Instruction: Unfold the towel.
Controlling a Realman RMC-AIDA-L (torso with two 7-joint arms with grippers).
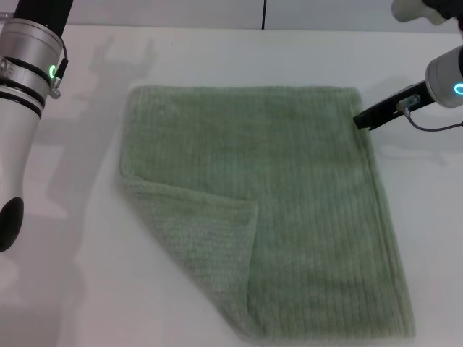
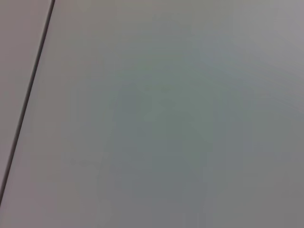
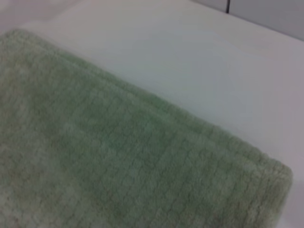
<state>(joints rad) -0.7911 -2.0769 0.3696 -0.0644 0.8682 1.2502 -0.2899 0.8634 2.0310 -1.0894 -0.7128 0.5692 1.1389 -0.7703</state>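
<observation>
The sage-green towel (image 1: 289, 166) lies flat on the white table (image 1: 65, 289). Its near left corner (image 1: 199, 235) is folded over onto the cloth as a triangular flap. My right gripper (image 1: 361, 118) is low at the towel's far right corner, its dark tip right at the hem; I cannot tell whether it touches. The right wrist view shows that corner of the towel (image 3: 118, 156) close up. My left gripper (image 1: 9, 225) hangs at the left edge of the head view, apart from the towel. The left wrist view shows only bare wall (image 2: 166, 123).
A dark seam (image 1: 263, 13) runs along the wall behind the table's far edge. A thin dark line (image 2: 28, 95) crosses the left wrist view. Bare table surrounds the towel on the left, far and right sides.
</observation>
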